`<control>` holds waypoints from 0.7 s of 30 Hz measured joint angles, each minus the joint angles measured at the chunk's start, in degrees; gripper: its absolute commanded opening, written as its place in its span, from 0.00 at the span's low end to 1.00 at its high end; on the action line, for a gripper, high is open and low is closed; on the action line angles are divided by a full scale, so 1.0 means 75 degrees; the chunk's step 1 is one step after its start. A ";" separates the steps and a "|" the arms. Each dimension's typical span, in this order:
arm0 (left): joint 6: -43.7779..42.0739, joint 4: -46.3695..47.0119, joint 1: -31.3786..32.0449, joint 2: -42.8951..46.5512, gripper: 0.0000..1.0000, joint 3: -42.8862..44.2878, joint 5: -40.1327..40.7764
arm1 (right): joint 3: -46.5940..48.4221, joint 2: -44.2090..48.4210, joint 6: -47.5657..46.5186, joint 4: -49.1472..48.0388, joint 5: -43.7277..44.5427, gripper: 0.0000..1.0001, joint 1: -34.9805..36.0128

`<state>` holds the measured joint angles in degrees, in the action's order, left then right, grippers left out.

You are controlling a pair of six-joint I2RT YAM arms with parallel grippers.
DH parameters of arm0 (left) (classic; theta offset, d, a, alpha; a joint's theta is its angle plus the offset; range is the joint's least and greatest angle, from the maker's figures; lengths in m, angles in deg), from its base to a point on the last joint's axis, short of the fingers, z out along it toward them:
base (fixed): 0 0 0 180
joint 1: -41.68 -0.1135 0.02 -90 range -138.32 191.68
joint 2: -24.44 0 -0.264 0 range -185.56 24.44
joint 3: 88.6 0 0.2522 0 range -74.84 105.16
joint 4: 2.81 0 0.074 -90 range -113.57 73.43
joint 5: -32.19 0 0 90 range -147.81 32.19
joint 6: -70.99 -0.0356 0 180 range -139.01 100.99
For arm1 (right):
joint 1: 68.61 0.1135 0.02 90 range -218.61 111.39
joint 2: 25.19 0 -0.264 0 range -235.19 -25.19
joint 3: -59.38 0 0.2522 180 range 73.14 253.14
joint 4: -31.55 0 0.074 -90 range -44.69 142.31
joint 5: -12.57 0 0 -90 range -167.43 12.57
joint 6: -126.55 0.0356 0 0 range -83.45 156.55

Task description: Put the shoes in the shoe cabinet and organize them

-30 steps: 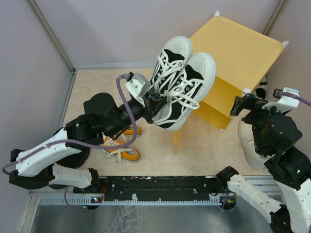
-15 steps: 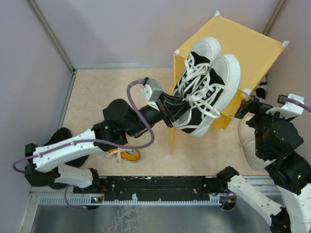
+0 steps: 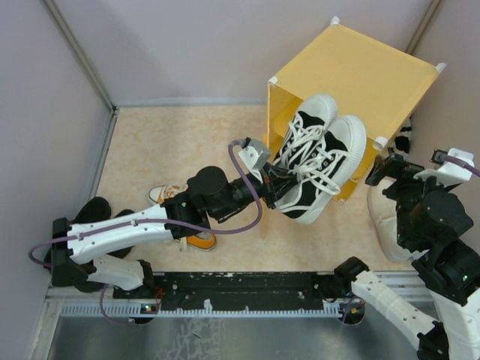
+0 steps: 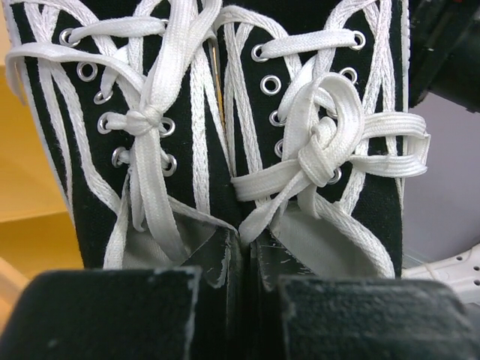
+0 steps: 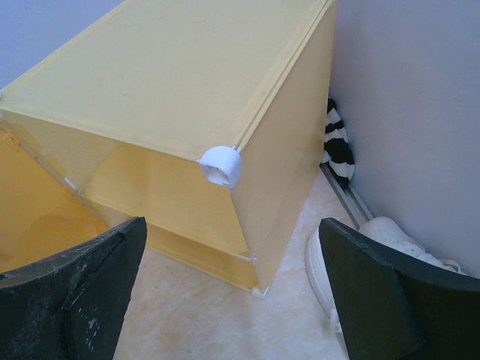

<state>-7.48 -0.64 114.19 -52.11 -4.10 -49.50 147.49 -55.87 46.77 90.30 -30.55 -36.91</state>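
My left gripper (image 3: 271,184) is shut on the black-and-white shoes (image 3: 319,161), pinching the inner collars of both together (image 4: 246,251). The pair hangs in the air, toes up against the open front of the yellow shoe cabinet (image 3: 367,71). In the left wrist view their white laces (image 4: 304,154) fill the picture. My right gripper (image 3: 382,169) stands open and empty (image 5: 232,255) by the cabinet's (image 5: 187,82) right front corner. An off-white shoe (image 3: 382,217) lies on the floor below it. The orange shoes (image 3: 196,240) lie partly hidden under the left arm.
Grey walls close in the beige floor (image 3: 157,150) on the left, back and right. A black-and-white striped item (image 5: 337,146) lies between the cabinet and the right wall. The off-white shoe (image 5: 352,255) sits close to the right wall's rail.
The left arm has carried the black-and-white pair to the right and down, from mid-floor to the cabinet's open front. The right arm has barely shifted.
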 measured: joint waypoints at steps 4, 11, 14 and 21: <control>-0.0175 -0.0647 0.0000 0.0318 0.00 0.0108 0.0603 | -0.0015 0.0032 0.0003 0.0000 -0.0085 0.98 0.0000; -0.0935 -0.1355 0.0000 0.1207 0.00 0.0099 0.1883 | -0.0117 0.0047 0.0017 -0.0003 -0.0321 0.98 0.0000; -0.1201 -0.1483 -0.0006 0.1515 0.00 0.0099 0.2337 | -0.0119 0.0047 0.0061 0.0003 -0.0452 0.98 0.0000; -0.1288 -0.2011 -0.0038 0.1431 0.00 0.0280 0.1891 | -0.0411 0.0009 0.0134 -0.0050 -0.0746 0.98 0.0000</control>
<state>-17.14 -15.73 113.91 -41.38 -2.00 -35.31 144.41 -55.80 47.77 89.93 -36.15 -36.91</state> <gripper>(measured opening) 0.052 0.983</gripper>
